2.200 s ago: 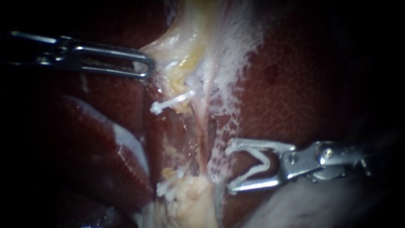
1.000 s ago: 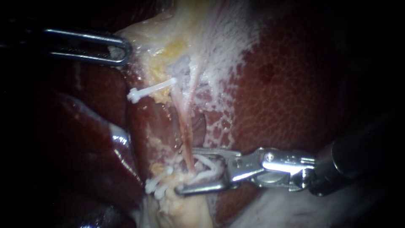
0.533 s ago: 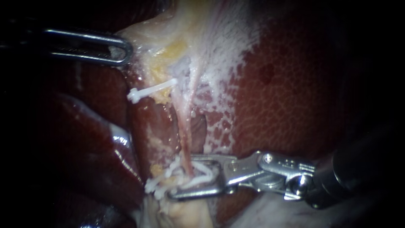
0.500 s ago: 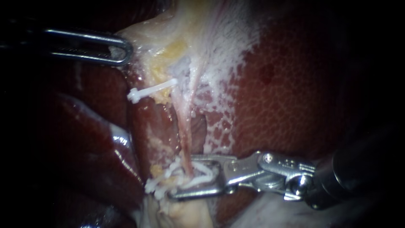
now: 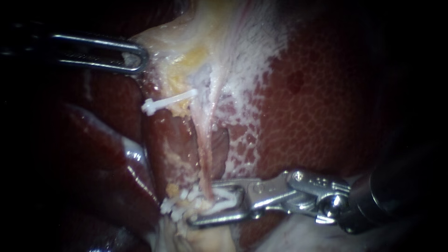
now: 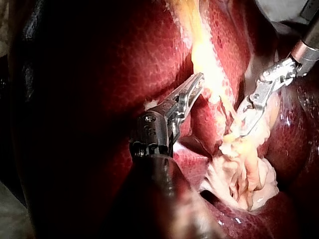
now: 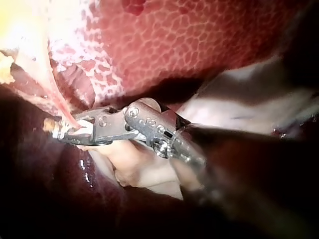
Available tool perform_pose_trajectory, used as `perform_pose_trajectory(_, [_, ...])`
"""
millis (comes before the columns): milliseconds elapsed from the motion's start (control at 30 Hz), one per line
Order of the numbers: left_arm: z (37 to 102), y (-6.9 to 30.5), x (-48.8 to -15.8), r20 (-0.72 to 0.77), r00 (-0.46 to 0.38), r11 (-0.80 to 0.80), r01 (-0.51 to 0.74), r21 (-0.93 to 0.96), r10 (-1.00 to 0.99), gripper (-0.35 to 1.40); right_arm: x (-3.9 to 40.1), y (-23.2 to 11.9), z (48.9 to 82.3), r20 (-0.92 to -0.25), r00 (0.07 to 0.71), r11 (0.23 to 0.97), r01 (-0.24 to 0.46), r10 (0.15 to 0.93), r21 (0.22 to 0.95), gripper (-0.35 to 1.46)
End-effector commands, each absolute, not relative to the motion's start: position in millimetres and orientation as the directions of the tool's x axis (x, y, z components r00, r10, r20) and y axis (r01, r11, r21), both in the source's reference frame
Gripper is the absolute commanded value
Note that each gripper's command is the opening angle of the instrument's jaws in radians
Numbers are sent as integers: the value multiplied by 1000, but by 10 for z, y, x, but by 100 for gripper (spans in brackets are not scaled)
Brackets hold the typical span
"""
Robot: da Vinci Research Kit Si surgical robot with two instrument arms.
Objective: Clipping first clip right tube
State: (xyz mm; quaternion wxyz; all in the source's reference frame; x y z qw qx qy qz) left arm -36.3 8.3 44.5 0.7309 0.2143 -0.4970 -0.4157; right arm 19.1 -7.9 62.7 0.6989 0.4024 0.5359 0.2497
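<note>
The thin pink right tube (image 5: 204, 149) runs down over the mottled dark-red liver (image 5: 322, 116). Its lower end sits inside a white plastic clip (image 5: 226, 198), on which the jaws of the right instrument (image 5: 201, 203) are clamped. The left instrument (image 5: 139, 58) has its jaws closed on the pale yellow tissue edge (image 5: 161, 44), apparently holding it taut. The clip appears mid-squeeze. The next move calls for a full lock, then a gentle release.

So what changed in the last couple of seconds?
The right instrument slid left, putting its open jaws and clip around the tube, then squeezed them narrower. The left instrument kept its hold on the tissue, drawing it a little left; the upper clip stayed on.
</note>
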Motion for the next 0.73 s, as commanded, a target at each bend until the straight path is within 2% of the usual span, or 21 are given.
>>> perform_pose_trajectory(33, [445,83,-363,548,160,562,395,727,-821,-18,189,-77,629,-551,290,560,60,783,826,-34])
perform_pose_trajectory(233, [445,83,-363,548,160,562,395,727,-821,-18,182,-75,640,-552,299,564,53,778,824,-35])
perform_pose_trajectory(733, [445,82,-364,548,161,563,392,727,-821,-18,181,-77,640,-548,301,560,53,780,827,-35])
